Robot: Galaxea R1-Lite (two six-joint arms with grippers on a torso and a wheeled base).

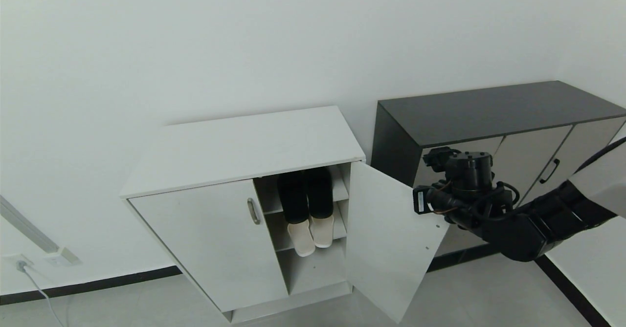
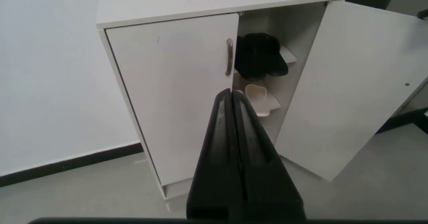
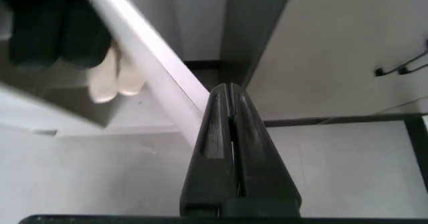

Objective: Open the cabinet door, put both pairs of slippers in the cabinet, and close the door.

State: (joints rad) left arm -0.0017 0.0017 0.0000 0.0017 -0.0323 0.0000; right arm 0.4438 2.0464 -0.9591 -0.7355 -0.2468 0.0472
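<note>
The white cabinet (image 1: pixel 239 151) has its left door (image 2: pixel 180 90) closed and its right door (image 1: pixel 386 239) swung open. A black pair of slippers (image 1: pixel 305 192) lies on an upper shelf. A cream pair (image 1: pixel 310 234) lies on the shelf below, toes sticking out. My right gripper (image 1: pixel 421 201) is shut and empty, at the outer side of the open door near its free edge (image 3: pixel 147 63). My left gripper (image 2: pixel 232 93) is shut and empty, held in front of the cabinet, level with the closed door's handle (image 2: pixel 229 57).
A dark sideboard (image 1: pixel 489 112) with grey doors stands right of the cabinet, close behind the open door and my right arm. A wall socket with a cable (image 1: pixel 22 266) is low on the left wall. Bare floor lies in front.
</note>
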